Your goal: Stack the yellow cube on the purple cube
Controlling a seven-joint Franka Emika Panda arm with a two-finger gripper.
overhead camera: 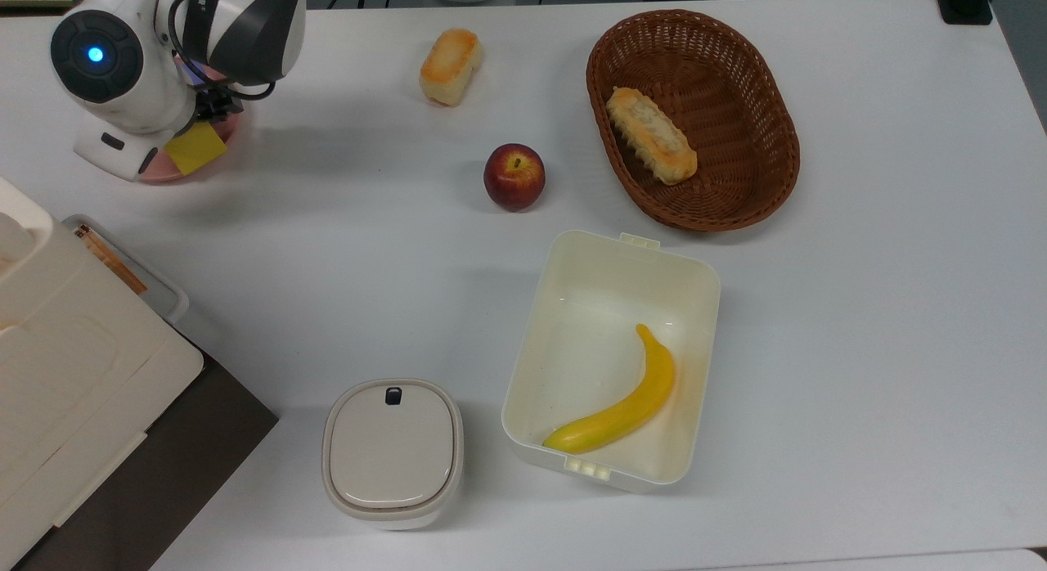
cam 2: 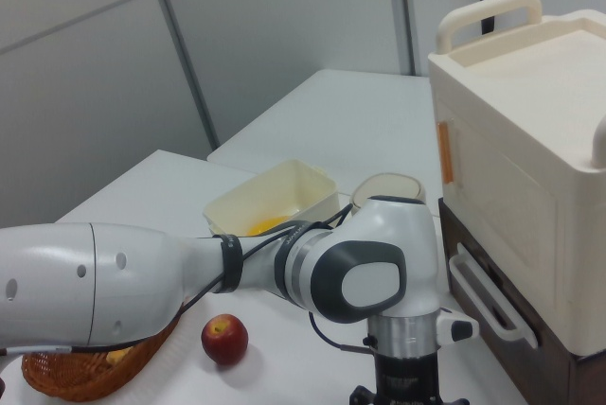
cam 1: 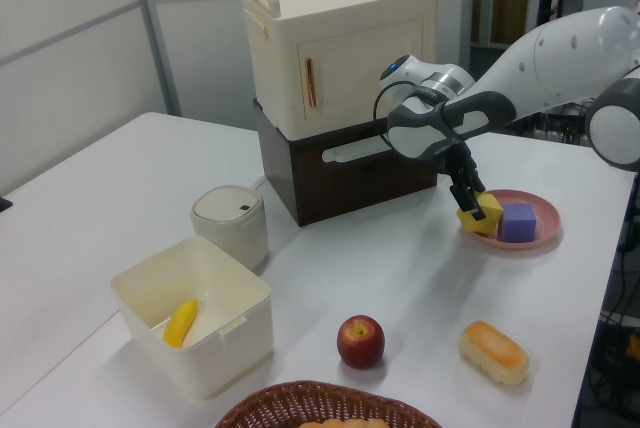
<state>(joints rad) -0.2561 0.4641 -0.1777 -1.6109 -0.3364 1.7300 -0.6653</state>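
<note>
While my open hand [cam 1: 468, 200] reached for the yellow cube [cam 1: 480, 213] from above, the block sat tilted on the pink plate [cam 1: 535, 235] at the counter's [overhead camera: 859, 325] ten o'clock corner in the top view. The purple cube [cam 1: 518, 222] sat on that plate, just beside the yellow one toward three o'clock in the left view. I judged the yellow cube light and rigid, its matte faces giving fair friction, so squeezing two opposite flat sides suited it. My open fingers seemed nearer a corner than square to it. If gripped skewed like that, it could land edge-first on the purple cube and slide off.
</note>
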